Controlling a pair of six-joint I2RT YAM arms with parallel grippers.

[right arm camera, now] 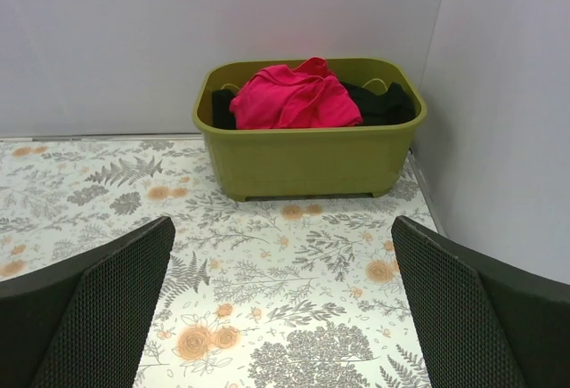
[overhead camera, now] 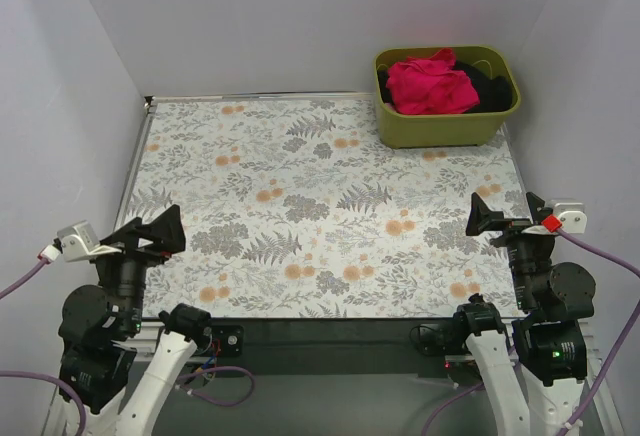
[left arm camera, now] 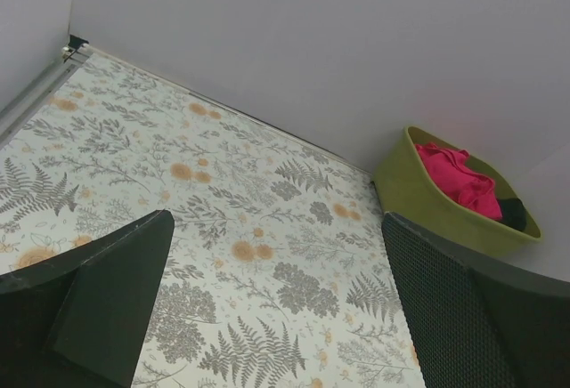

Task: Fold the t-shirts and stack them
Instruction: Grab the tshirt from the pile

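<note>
Red t-shirt (overhead camera: 432,86): lies crumpled, unfolded, on top of the load in the green tub (overhead camera: 445,128). It fills the left and middle of the tub and rises slightly above the rim. Black t-shirts (overhead camera: 492,86) lie beside and under it, showing mostly on the right side; we cannot count them.

Tub: sits at the far right corner of the table (overhead camera: 300,206), close to both walls. The floral cloth on the table carries no garment and no stack.

Left end effector (overhead camera: 150,234): released, jaws spread wide, nothing between them, parked over the near left edge of the table, well apart from the tub.

Right end effector (overhead camera: 510,218): likewise released and empty, over the near right edge. Its wrist view looks straight at the tub.

Step in hand, as we judge it: the very start, with no shirt drawn out and none folded.

Next move, our estimate: the right arm, being on the tub's side, reaches over the rim and pinches a top ridge of the red cloth. It then lifts the shirt clear without dragging black cloth along and lays it flat mid-table, where both arms can spread it.
</note>
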